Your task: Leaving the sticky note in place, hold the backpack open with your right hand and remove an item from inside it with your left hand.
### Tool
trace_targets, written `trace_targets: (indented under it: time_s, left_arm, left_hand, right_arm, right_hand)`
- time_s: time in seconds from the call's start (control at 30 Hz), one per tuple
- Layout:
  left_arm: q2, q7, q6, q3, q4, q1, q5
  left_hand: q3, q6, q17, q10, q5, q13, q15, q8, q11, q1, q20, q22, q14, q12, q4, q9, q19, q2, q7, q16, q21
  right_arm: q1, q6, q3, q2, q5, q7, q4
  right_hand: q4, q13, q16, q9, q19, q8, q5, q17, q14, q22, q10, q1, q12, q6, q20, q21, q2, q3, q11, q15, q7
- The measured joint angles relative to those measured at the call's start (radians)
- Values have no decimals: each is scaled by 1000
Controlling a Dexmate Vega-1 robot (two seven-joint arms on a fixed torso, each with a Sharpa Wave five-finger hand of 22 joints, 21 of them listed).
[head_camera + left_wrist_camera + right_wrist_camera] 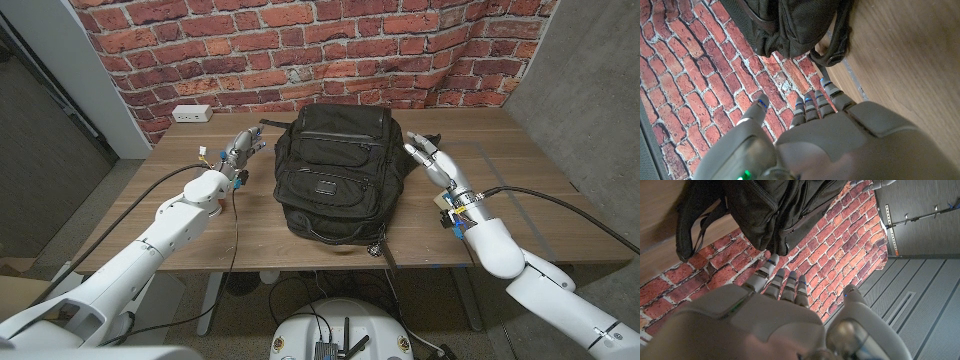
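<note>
While the left hand [236,152] hovers at the black backpack's [335,170] ten o'clock, fingers [812,106] released and holding nothing, the backpack lies mid-tabletop [150,220]; at its three o'clock the right hand [432,160] waits, fingers likewise released, empty.

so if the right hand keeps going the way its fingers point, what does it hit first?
Probably the backpack: the right hand is open beside its upper side, fingers aimed at that top corner. Depth is unclear; it might skim past toward the brick wall.
</note>
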Motion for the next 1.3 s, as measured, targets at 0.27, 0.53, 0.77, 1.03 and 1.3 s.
trace_targets:
  time_s: [0.27, 0.53, 0.77, 1.03, 1.3]
  left_arm:
    - [1, 9, -2, -9, -14, 16, -7]
    - [6, 17, -8, -19, -31, 34, -11]
    - [6, 20, -15, -23, -34, 40, -16]
    - [0, 18, -22, -24, -22, 38, -18]
    - [-5, 10, -29, -24, -7, 29, -21]
  left_hand:
    - [4, 0, 0, 0, 0, 0, 0, 0, 0, 0, 0, 0, 0, 0, -4, 0, 0, 0, 0, 0, 0]
    - [4, 0, 0, 0, 0, 0, 0, 0, 0, 0, 0, 0, 0, 0, -4, 0, 0, 0, 0, 0, 0]
    - [7, 0, 0, 2, 0, 0, 0, 0, -2, 0, 0, 0, 0, 0, -7, 0, 0, 0, 0, 0, 0]
    - [8, 0, 0, 9, 0, 0, 0, 0, 2, 0, 0, 0, 0, 0, -8, 0, 0, 0, 0, 0, 0]
    - [8, 3, 0, 9, 0, 0, 0, 0, 2, 0, -3, 0, 0, 0, -8, 0, 3, 0, 4, 0, 0]
  right_arm:
    - [-42, -34, 13, -2, -82, -27, -44]
    - [-83, -87, 26, -14, -167, -41, -93]
    - [-124, -145, 36, -30, -248, -45, -146]
    - [-145, -187, 36, -40, -327, -52, -176]
    - [-190, -229, 36, -59, -399, -59, -222]
  right_hand:
    - [-10, 0, 1, 0, 0, -4, 0, -3, 11, 0, -1, 11, 0, -11, 0, 0, 0, -2, -1, 0, -10]
    - [-27, 0, 12, 0, 13, -4, -4, -9, 43, 0, 9, 16, 0, -11, 2, 0, -5, -4, -23, -4, -10]
    - [-42, 0, 16, 0, 20, -4, -8, -14, 61, 0, 25, 29, 0, -11, 2, 0, -5, 1, -18, 1, -10]
    - [-72, 5, 16, 0, 32, -4, -8, -24, 77, 0, 37, 52, 7, -11, 4, 0, -28, 1, -17, -5, -10]
    - [-92, 5, 16, 0, 39, 0, -8, -32, 89, 0, 50, 66, 7, -11, 4, 0, -42, 4, -15, -3, -10]
